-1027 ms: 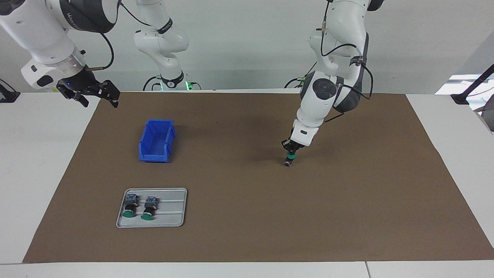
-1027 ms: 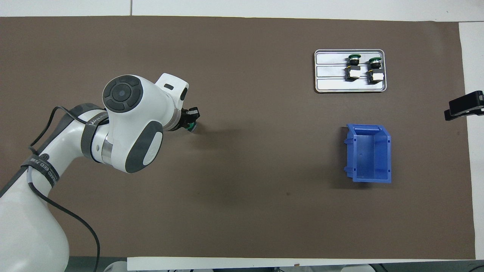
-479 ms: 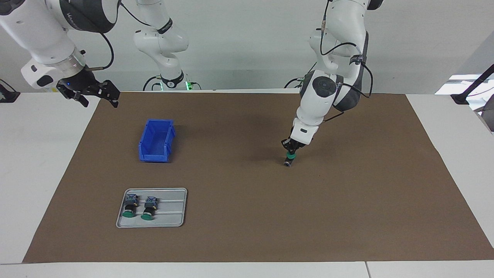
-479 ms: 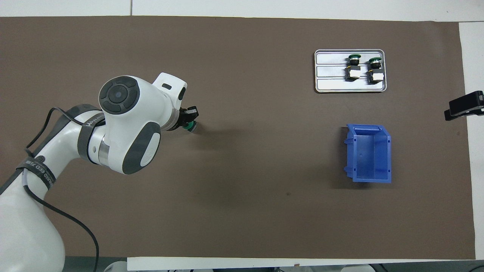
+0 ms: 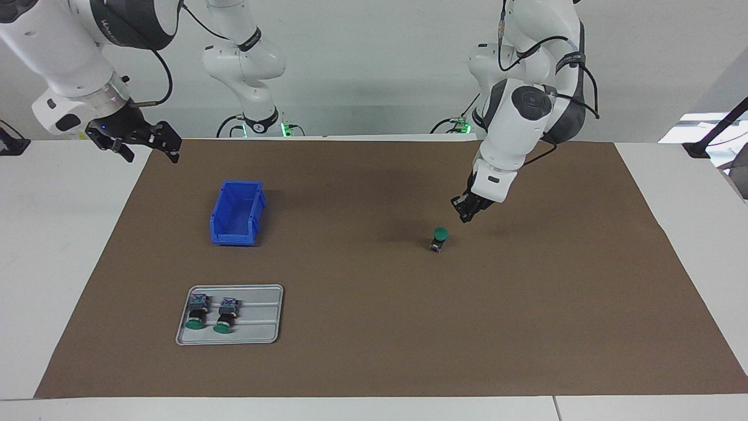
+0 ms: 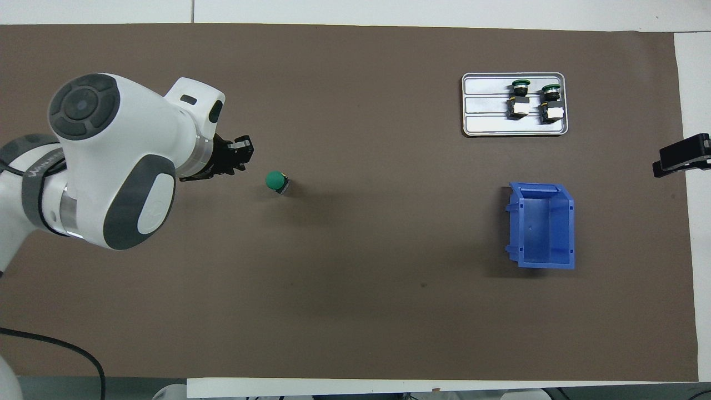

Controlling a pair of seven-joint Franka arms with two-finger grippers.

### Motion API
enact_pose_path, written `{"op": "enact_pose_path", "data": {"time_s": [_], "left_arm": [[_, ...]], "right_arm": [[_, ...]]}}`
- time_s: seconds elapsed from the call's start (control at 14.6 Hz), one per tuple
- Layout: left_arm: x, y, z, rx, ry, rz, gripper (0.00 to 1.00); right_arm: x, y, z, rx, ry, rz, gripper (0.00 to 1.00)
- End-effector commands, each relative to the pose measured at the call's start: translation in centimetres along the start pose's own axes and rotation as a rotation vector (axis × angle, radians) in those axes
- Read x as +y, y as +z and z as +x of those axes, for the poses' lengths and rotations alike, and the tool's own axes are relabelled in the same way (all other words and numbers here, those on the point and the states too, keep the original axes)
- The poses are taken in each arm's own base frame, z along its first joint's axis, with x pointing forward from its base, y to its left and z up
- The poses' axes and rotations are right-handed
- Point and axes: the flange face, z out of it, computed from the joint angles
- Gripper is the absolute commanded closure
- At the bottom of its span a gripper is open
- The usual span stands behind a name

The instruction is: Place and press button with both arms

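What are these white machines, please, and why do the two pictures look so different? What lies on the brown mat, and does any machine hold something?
They are two robot arms with two-finger grippers. One picture faces them across the table; the other looks down from above their end. A green-capped button stands upright on the brown mat, held by nothing. The left gripper hangs in the air beside it. The right gripper waits, open and empty, at the mat's corner. A blue bin sits there too, and a grey tray with two more buttons lying in it.

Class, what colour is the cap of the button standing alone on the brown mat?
Green. The button's round cap shows best in the overhead view.
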Motion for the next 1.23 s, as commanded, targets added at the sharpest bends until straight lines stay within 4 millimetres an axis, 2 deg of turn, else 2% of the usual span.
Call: {"op": "enact_pose_path", "data": {"time_s": [0.0, 0.07, 0.14, 0.21, 0.27, 0.34, 0.48, 0.62, 0.68, 0.82, 0.89, 0.96, 1.03, 1.16], "left_arm": [[-4.0, -2.7, 1.5, -0.007, 0.036, 0.016, 0.18], [-6.2, -3.8, 3.1, 0.000, 0.018, 0.014, 0.05], [-7.2, -4.3, 3.7, -0.016, 0.018, 0.025, 0.02], [-7.8, -5.2, 4.2, -0.023, 0.028, 0.031, 0.00], [-10.5, -6.3, 5.6, -0.033, 0.019, 0.039, 0.00], [-12.6, -7.1, 6.5, -0.041, 0.054, 0.040, 0.00], [-15.9, -8.9, 7.5, -0.076, 0.095, 0.048, 0.00], [-17.1, -11.0, 7.6, -0.106, 0.098, 0.055, 0.00], [-18.1, -12.1, 7.8, -0.111, 0.103, 0.054, 0.00], [-18.7, -14.0, 7.6, -0.128, 0.107, 0.057, 0.00], [-18.6, -14.9, 7.5, -0.130, 0.111, 0.057, 0.00], [-18.8, -15.8, 7.3, -0.141, 0.111, 0.061, 0.00], [-18.8, -16.2, 7.1, -0.156, 0.118, 0.066, 0.00], [-19.8, -16.3, 7.2, -0.157, 0.114, 0.077, 0.00]], "right_arm": [[0.1, 0.1, -0.8, -0.005, -0.016, 0.005, 0.01], [0.1, 0.1, -0.8, -0.006, -0.016, 0.005, 0.01], [0.1, 0.1, -0.8, -0.006, -0.016, 0.005, 0.01], [0.2, 0.1, -0.8, -0.005, -0.013, 0.005, 0.01], [0.7, -0.1, -0.8, 0.004, -0.002, 0.007, 0.01], [0.5, -0.1, -0.8, 0.006, -0.010, 0.009, 0.01], [-1.5, 0.0, -0.8, -0.005, -0.089, 0.015, 0.01], [-6.1, -0.4, -0.1, 0.031, -0.134, 0.092, 0.01], [-9.7, -0.3, -0.1, 0.031, -0.111, 0.085, 0.01], [-19.7, -0.4, -0.1, 0.053, -0.025, 0.081, 0.01], [-23.7, -0.4, 0.0, 0.064, 0.012, 0.094, 0.01], [-27.8, 0.6, 0.6, 0.051, 0.077, 0.100, 0.01], [-32.0, 0.9, 1.2, 0.061, 0.120, 0.118, 0.01], [-40.4, 3.1, 2.0, 0.074, 0.164, 0.096, 0.01]]}}
